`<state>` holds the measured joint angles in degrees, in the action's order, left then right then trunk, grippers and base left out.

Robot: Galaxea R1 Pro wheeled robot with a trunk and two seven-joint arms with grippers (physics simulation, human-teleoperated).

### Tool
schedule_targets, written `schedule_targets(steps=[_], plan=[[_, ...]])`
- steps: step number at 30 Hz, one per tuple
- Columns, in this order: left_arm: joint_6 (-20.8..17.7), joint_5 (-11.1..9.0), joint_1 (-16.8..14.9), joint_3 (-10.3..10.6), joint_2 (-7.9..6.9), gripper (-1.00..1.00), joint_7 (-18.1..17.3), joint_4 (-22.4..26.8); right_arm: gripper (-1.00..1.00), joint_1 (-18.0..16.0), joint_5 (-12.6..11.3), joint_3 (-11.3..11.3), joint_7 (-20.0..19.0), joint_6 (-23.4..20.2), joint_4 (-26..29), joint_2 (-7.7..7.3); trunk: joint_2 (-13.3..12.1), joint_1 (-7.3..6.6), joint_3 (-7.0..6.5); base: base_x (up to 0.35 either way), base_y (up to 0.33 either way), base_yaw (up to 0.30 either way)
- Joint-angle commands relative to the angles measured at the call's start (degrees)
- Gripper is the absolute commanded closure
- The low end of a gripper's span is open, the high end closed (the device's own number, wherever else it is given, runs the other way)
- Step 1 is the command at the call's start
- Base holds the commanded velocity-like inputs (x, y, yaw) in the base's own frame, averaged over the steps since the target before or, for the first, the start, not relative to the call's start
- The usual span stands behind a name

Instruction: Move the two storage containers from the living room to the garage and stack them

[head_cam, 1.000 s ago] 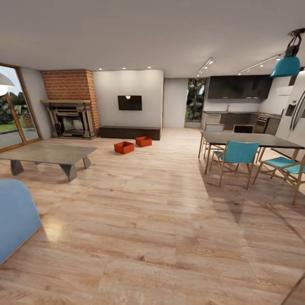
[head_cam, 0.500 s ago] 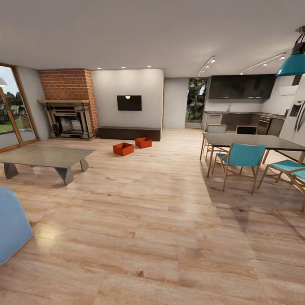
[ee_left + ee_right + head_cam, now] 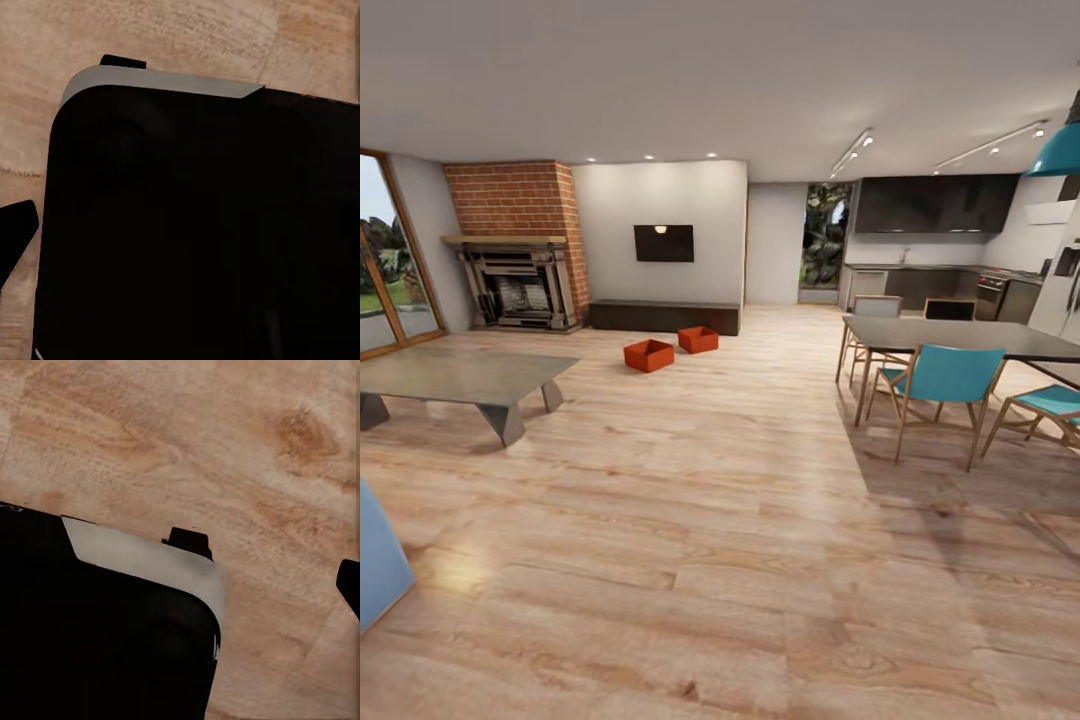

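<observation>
Two orange-red storage containers sit open-topped on the light wood planks of the living room, far ahead of me. The nearer container (image 3: 649, 355) is left of the other container (image 3: 699, 340), with a small gap between them, in front of the long dark low cabinet (image 3: 665, 317). My left gripper (image 3: 67, 146) hangs over the wood planks beside my dark body, its fingertips (image 3: 120, 60) spread with nothing between them. My right gripper (image 3: 268, 561) is likewise open over bare planks. The garage and its floor are out of view.
A grey coffee table (image 3: 460, 375) stands to the left and a blue sofa corner (image 3: 375, 560) nearer left. A dining table (image 3: 960, 335) with teal chairs (image 3: 945, 375) fills the right. A brick fireplace (image 3: 520, 285) and glass doors (image 3: 385, 270) line the far left. Wide wood flooring leads ahead.
The whole head view has shifted: the sofa and coffee table have slid left and the dining set outward, so the camera has moved forward. The containers lie where they were.
</observation>
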<state>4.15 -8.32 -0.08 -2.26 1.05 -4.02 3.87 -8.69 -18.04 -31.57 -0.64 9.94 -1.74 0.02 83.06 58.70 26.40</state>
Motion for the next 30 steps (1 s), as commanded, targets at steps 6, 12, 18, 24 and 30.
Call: schedule_targets(steps=[6,12,18,24,30], plan=[[0.14,-0.47,-0.01,-0.20,0.00,-1.00,-0.28,0.00,-1.00,-0.01,-0.50,-0.48,-0.12,0.54,-0.19,-0.01,0.02,0.03,0.05,0.323,0.000,0.000],[0.15,-0.47,-0.01,-0.20,0.00,-1.00,-0.28,0.00,-1.00,-0.01,-0.34,-0.50,-0.61,0.90,-0.13,-0.02,0.02,0.03,0.05,0.323,0.000,0.000],[0.16,-0.47,-0.01,-0.20,0.00,-1.00,-0.28,0.00,-1.00,-0.01,-0.41,-0.51,-0.52,0.87,-0.12,0.06,0.02,0.03,0.05,0.323,0.000,0.000],[0.16,-0.47,-0.01,-0.20,0.00,-1.00,-0.28,0.00,-1.00,-0.01,-0.42,-0.51,-0.11,0.67,-0.13,0.08,0.02,0.03,0.05,0.323,0.000,0.000],[0.09,-0.47,-0.01,-0.20,0.00,-1.00,-0.28,0.00,-1.00,-0.01,-0.42,-0.51,-0.07,1.07,-0.11,0.07,0.02,0.03,0.05,0.322,0.000,0.000]])
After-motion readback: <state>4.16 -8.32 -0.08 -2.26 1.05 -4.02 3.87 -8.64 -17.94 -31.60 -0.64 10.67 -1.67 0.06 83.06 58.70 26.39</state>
